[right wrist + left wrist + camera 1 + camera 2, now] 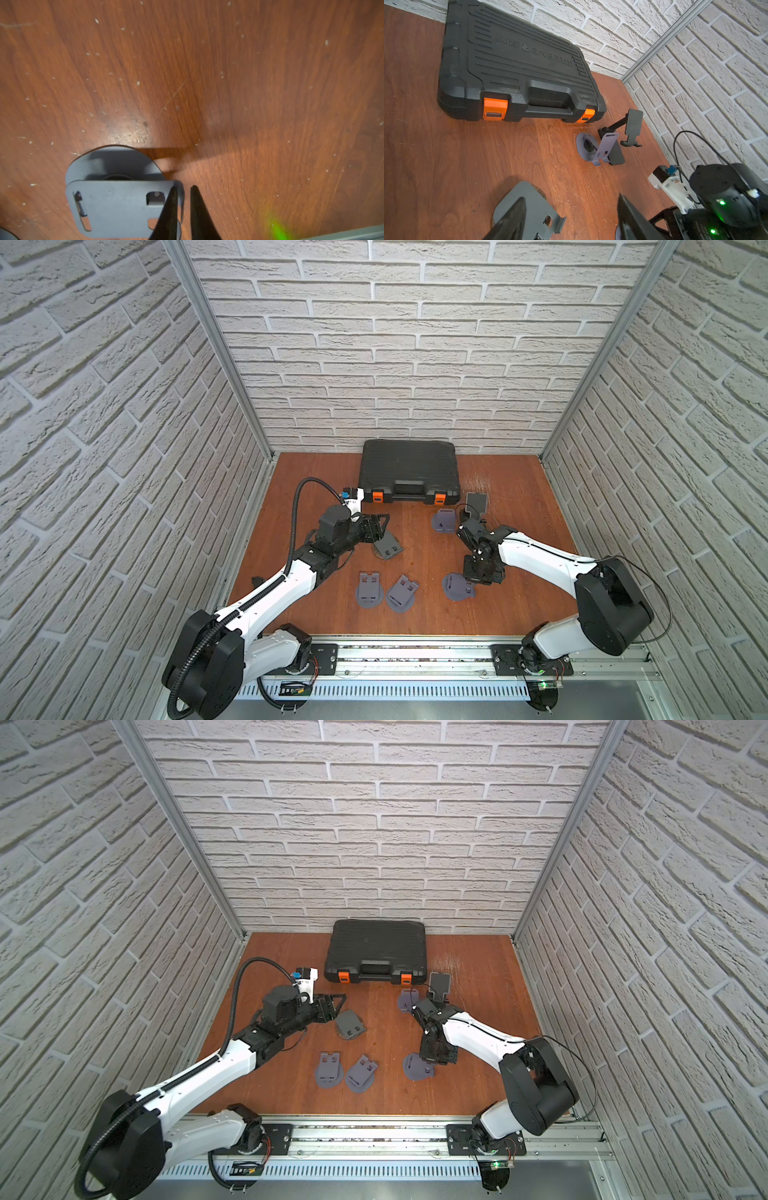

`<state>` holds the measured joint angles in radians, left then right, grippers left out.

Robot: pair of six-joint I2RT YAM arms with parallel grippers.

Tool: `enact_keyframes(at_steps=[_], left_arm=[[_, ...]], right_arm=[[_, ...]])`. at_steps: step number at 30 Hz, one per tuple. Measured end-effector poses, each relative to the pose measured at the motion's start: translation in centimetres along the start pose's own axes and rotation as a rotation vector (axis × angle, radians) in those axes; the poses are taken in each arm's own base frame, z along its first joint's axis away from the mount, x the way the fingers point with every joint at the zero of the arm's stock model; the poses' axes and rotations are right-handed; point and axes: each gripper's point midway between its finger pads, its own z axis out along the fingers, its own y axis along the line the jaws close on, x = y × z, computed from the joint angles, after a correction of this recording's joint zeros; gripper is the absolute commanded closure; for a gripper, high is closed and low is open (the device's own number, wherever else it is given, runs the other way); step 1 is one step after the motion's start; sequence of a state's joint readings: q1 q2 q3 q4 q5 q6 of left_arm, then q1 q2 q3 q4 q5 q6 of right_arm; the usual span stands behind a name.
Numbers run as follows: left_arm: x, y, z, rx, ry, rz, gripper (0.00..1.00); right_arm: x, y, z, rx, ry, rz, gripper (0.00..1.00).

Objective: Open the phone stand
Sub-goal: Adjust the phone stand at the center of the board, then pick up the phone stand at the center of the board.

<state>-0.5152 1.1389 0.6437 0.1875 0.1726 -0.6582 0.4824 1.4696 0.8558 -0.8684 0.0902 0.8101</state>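
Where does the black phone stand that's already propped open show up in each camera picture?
In a top view: black phone stand, by the tool case's front right corner.
In a top view: same spot.
Left wrist: beside that corner, behind a grey-purple stand.
Right wrist: not in it.
Shared landmark: the tool case.

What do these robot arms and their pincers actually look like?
Both arms have white shells with bulky black joints. The left arm carries a ribbed black hose; the right arm has a thin black cable. The left gripper and right gripper each have two black fingers tapering to points.
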Motion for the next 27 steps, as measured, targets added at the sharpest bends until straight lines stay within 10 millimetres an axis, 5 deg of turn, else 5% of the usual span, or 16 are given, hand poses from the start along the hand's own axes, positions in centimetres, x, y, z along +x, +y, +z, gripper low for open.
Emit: enact_keyframes(at_steps=[7, 13, 22, 27], left_arm=[[0.4, 0.1, 0.4, 0.002, 0.014, -0.002, 0.31], [0.2, 0.1, 0.5, 0.005, 0.007, -0.001, 0.31], [-0.2, -0.1, 0.2, 0.007, -0.008, -0.006, 0.31], [-0.7, -0.3, -0.3, 0.009, -0.027, -0.003, 0.31]], right_arm=[[-0.7, 0.6, -2.8, -0.043, -0.05, -0.047, 0.54], [-0.8, 3.3, -5.8, -0.079, -0.064, -0.316, 0.46], [3.5, 4.5, -2.6, 0.077, 0.051, -0.693, 0.17], [3.9, 4.3, -1.8, 0.125, 0.064, -0.746, 0.14]])
